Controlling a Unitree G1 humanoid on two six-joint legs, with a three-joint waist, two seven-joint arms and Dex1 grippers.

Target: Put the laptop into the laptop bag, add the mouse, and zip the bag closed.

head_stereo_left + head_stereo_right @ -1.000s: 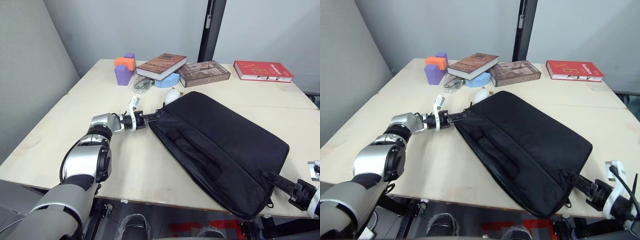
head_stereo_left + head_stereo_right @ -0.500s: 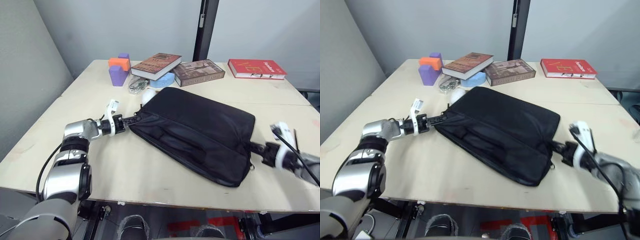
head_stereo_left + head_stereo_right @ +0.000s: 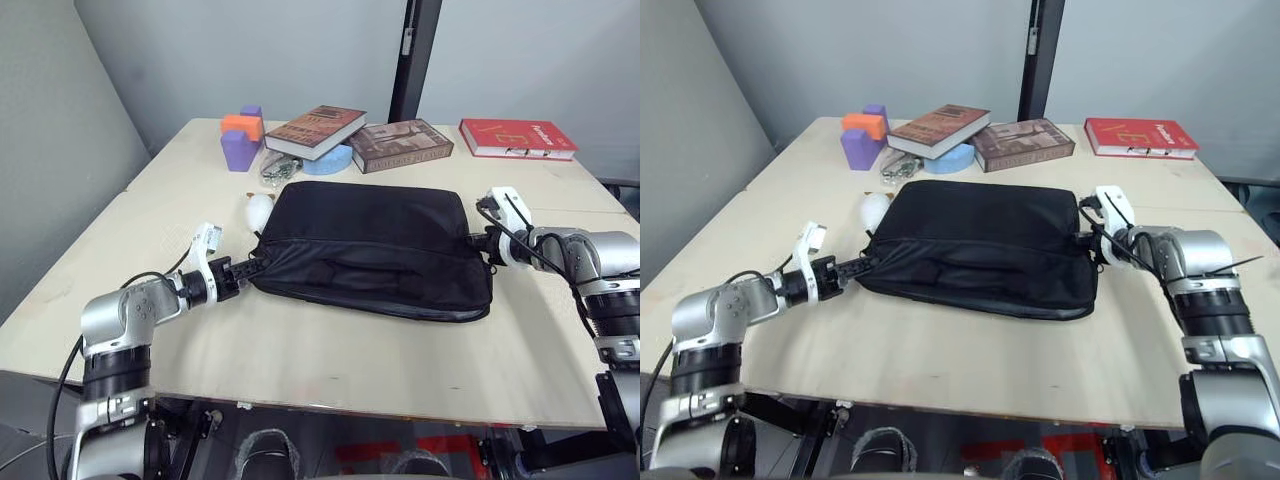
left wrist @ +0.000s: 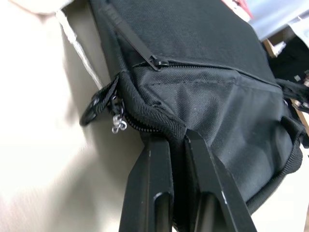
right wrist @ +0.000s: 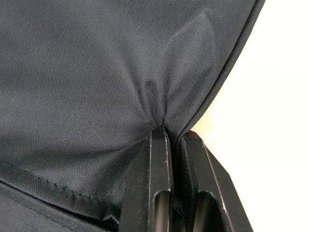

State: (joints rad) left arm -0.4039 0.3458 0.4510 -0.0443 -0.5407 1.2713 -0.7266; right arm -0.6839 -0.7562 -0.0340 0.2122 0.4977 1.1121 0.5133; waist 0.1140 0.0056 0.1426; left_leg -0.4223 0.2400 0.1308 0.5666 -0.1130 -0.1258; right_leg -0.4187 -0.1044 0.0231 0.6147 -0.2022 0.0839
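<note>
The pale wooden counter (image 3: 330, 350) carries the black laptop bag (image 3: 375, 245), lying flat between the left hand (image 3: 245, 276) and the right hand (image 3: 482, 243). The white mouse lies beside the bag's far left corner; beyond the bag lie purple and orange blocks (image 3: 240, 138), two books (image 3: 318, 126) and a red book (image 3: 518, 139).

The flat red hardcover book (image 3: 518, 139) at the table's far right corner bears pale cover lettering, perhaps beginning "VE", too small to read.
</note>
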